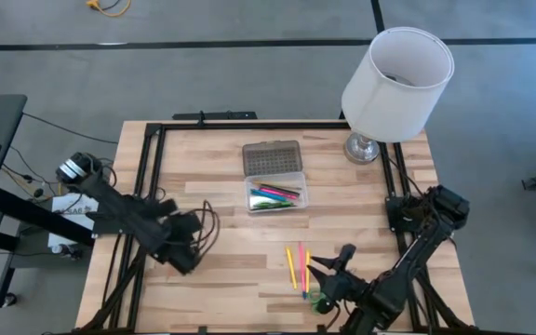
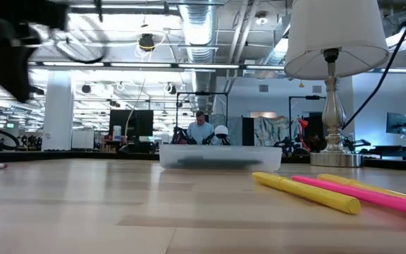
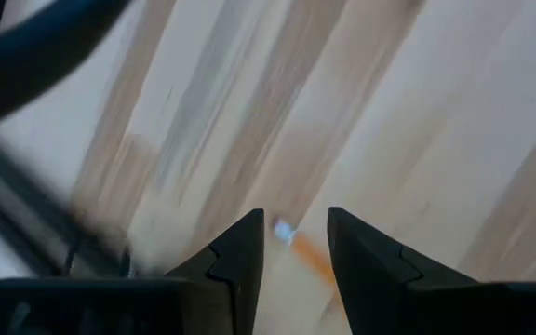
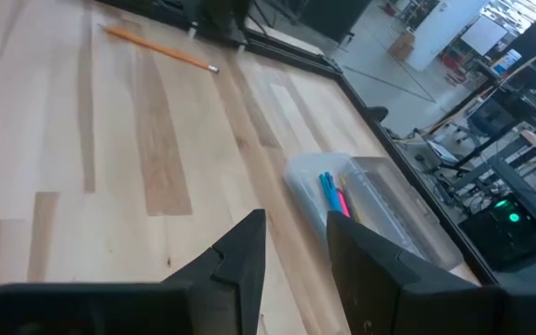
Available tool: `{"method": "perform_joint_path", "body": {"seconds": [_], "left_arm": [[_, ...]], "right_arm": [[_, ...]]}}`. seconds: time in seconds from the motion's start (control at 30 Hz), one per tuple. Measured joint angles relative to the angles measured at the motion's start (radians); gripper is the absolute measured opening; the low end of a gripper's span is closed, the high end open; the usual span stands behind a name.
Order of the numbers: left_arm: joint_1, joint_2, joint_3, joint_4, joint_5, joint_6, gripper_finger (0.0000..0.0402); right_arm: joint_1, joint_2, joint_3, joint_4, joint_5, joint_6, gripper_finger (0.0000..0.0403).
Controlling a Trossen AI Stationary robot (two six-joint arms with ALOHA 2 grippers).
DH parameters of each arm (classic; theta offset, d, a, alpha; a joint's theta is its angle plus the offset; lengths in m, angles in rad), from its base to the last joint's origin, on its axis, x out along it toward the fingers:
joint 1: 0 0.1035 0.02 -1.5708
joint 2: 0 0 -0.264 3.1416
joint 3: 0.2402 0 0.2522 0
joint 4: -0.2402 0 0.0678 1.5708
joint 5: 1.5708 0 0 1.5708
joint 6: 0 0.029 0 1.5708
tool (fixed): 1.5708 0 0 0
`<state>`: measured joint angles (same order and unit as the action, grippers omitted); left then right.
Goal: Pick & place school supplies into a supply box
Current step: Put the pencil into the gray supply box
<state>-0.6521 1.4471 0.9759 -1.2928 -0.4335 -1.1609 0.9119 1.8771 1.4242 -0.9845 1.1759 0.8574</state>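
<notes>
The supply box (image 1: pixel 276 194) stands open at the table's middle, its dotted lid (image 1: pixel 273 156) laid back toward the far edge, with several coloured pens inside (image 4: pixel 335 197). Yellow and pink pens (image 1: pixel 297 264) lie loose on the wood near the front, with a green-handled thing (image 1: pixel 318 301) beside them. An orange pencil (image 4: pixel 161 49) lies flat at the table's left. My left gripper (image 3: pixel 294 219) hangs open above that pencil (image 3: pixel 311 257), its fingers clear of it. My right gripper (image 4: pixel 296 219) stands open over the loose pens (image 2: pixel 305 192), pointing toward the box.
A lamp with a white shade (image 1: pixel 396 82) stands at the far right corner on a metal foot (image 2: pixel 333 158). A black frame (image 1: pixel 249 125) runs along the table's far and side edges. Bare wood lies between the box and the left arm.
</notes>
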Motion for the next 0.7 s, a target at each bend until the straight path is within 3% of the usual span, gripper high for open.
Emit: {"method": "perform_joint_path", "body": {"seconds": [0.23, 0.47, 0.7], "left_arm": [[-0.111, 0.012, -0.013, -0.016, 0.067, -0.111, 0.0116], [-0.141, 0.012, -0.161, 0.045, 0.214, -0.178, 0.0116], [-0.153, 0.012, -0.275, 0.196, 0.249, -0.197, 0.0116]], "right_arm": [[-0.034, 0.000, 0.000, 0.001, -0.007, 0.000, 0.0111], [-0.059, 0.000, 0.000, 0.000, -0.058, -0.001, 0.0111], [-0.058, 0.000, 0.000, 0.000, -0.057, -0.001, 0.0111]]}}
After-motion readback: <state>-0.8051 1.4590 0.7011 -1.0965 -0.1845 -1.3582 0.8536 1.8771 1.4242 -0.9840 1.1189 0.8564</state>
